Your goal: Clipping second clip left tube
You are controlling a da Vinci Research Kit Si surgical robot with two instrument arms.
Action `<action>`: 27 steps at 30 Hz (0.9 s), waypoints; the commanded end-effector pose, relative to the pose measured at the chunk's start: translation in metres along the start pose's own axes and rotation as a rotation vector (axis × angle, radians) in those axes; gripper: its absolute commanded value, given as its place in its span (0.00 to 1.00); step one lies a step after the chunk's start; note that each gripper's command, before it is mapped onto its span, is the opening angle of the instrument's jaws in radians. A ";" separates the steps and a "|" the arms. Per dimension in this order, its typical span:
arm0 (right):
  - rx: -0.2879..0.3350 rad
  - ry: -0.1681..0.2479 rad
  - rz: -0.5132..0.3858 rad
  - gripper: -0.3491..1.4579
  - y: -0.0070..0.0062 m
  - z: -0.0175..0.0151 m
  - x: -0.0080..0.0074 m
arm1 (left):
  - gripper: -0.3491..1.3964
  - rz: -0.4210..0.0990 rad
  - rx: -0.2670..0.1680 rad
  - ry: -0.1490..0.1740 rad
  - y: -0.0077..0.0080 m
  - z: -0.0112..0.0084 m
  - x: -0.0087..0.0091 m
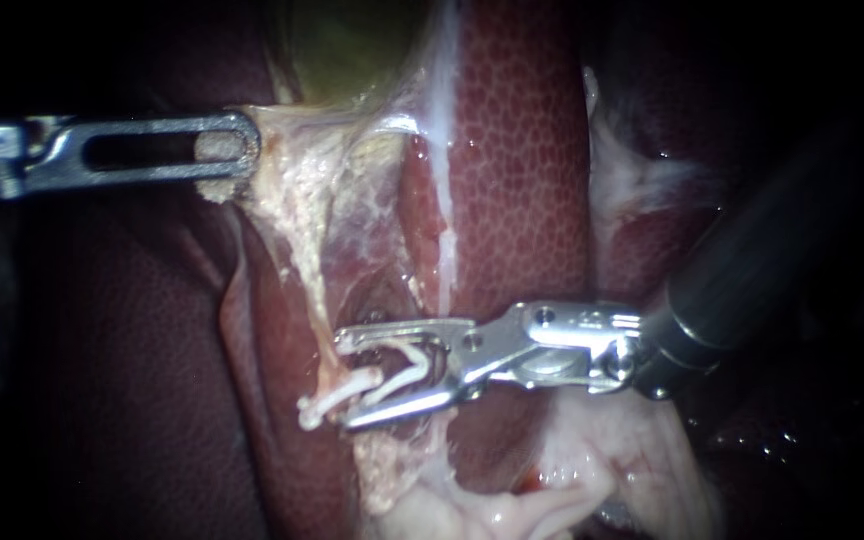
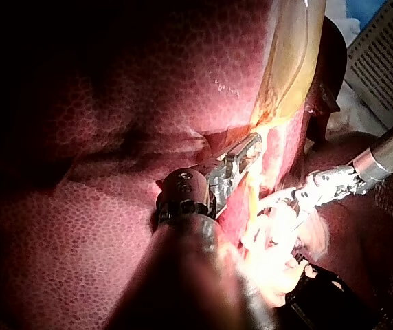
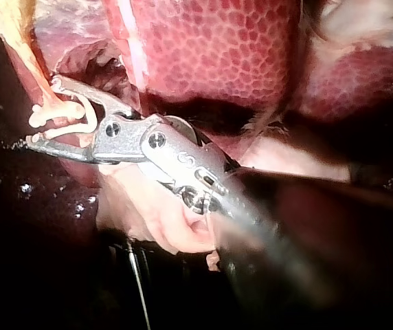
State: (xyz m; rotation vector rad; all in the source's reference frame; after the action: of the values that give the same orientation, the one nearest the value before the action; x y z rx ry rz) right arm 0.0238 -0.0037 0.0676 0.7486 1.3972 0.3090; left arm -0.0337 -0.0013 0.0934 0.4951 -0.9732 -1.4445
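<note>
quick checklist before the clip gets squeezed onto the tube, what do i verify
1. Left instrument grips the pale tissue, pulling it sideways: ok.
2. Right instrument carries a white clip, spread wide, not yet closed: ok.
3. Tube runs down between the right instrument's two tips: ok.
4. Clip reaches fully across the tube: cannot tell.
5. White piece at the tips is a separate clip already on the tube, spaced from this one: cannot tell.
6. Liver stays out of the clip: cannot tell, since it lies behind the instrument.
</note>
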 end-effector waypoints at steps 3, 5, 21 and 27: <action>0.007 -0.003 -0.004 0.48 -0.0001 0.0007 -0.0004 | 0.00 0.000 -0.001 0.000 0.0000 0.0000 0.0000; 0.010 -0.003 -0.005 0.48 -0.0002 0.0011 -0.0005 | 0.00 0.000 -0.001 0.000 0.0000 0.0000 0.0000; 0.038 -0.004 0.018 0.48 -0.0012 0.0032 0.0008 | 0.00 0.000 0.000 0.000 0.0002 0.0004 -0.0001; 0.039 -0.004 0.023 0.48 -0.0011 0.0038 0.0008 | 0.00 0.000 -0.004 -0.004 0.0002 0.0006 0.0001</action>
State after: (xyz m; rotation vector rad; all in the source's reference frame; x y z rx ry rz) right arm 0.0274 -0.0051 0.0662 0.7970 1.3953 0.2979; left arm -0.0342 -0.0012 0.0940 0.4912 -0.9741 -1.4456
